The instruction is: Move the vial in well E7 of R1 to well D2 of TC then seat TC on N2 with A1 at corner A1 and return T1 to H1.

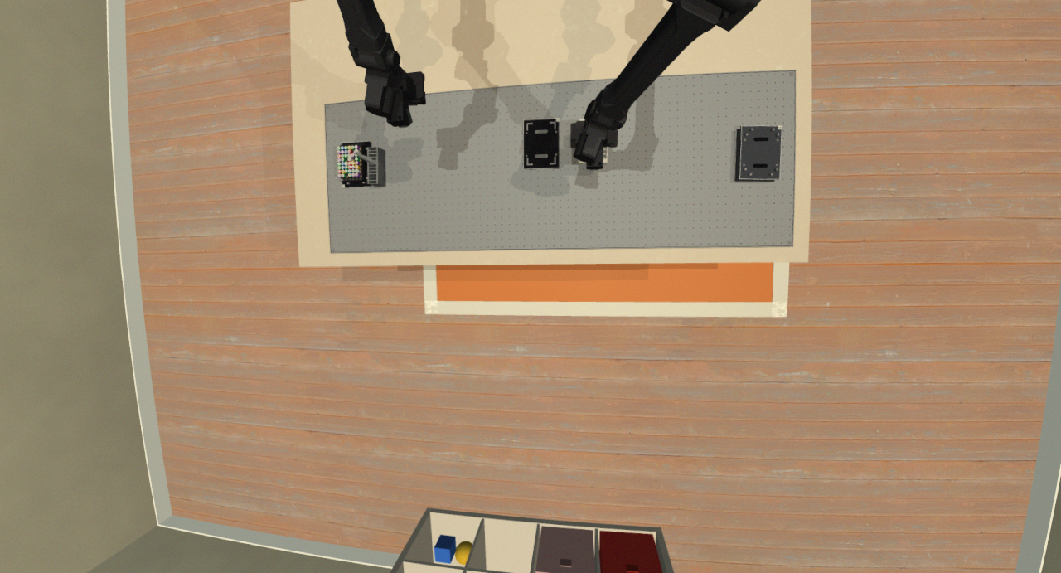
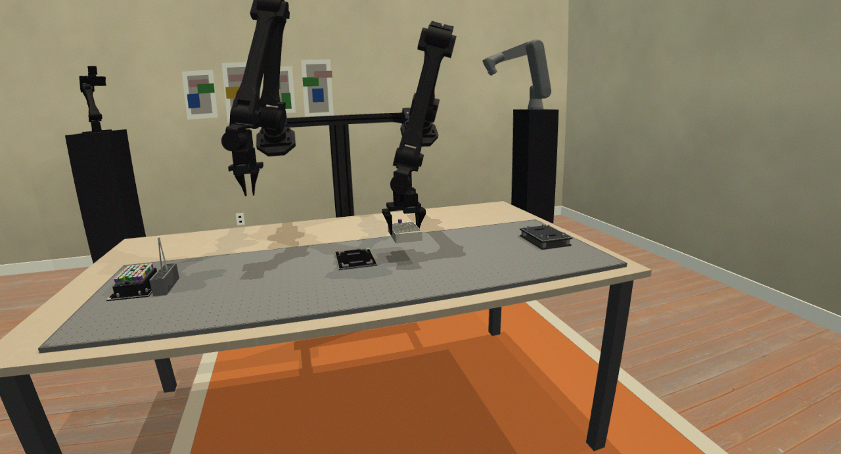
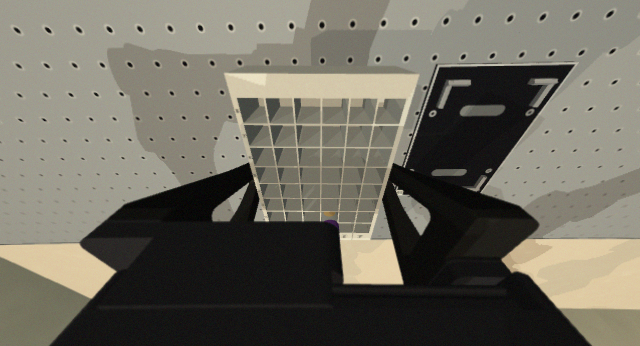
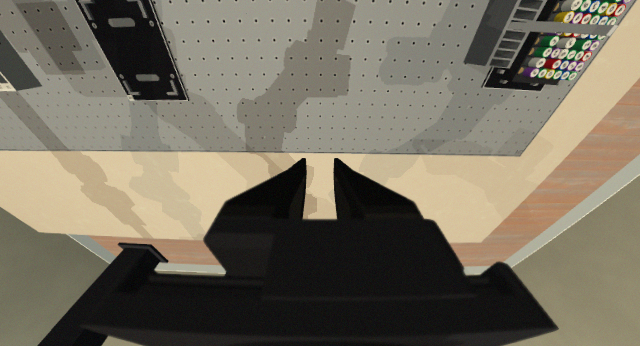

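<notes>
My left gripper point(image 1: 593, 165) point(image 2: 405, 228) point(image 3: 320, 166) is shut on the white tube carrier TC point(image 2: 407, 235) point(image 3: 320, 85), one finger on each side, and holds it above the board. One vial with a purple cap point(image 2: 399, 221) point(image 3: 331, 224) stands in TC; its well label is unreadable. N2 point(image 1: 760, 153), the raised dark nest, is at the right in the top and exterior views. My right gripper point(image 1: 401, 123) point(image 2: 250, 194) point(image 4: 320, 165) is partly open and empty, high above the table. Vial rack R1 point(image 2: 130, 288) is full of coloured caps. Forceps T1 point(image 2: 161, 252) point(image 4: 560, 27) stand in holder H1 point(image 2: 164, 279) point(image 4: 487, 31) beside R1.
A low black nest point(image 1: 540, 143) point(image 3: 480, 141) point(image 4: 135, 51) with corner locators lies on the grey pegboard point(image 1: 445, 220), left of TC in the top and exterior views and right of it in the left wrist view. H1 stands close against R1's side.
</notes>
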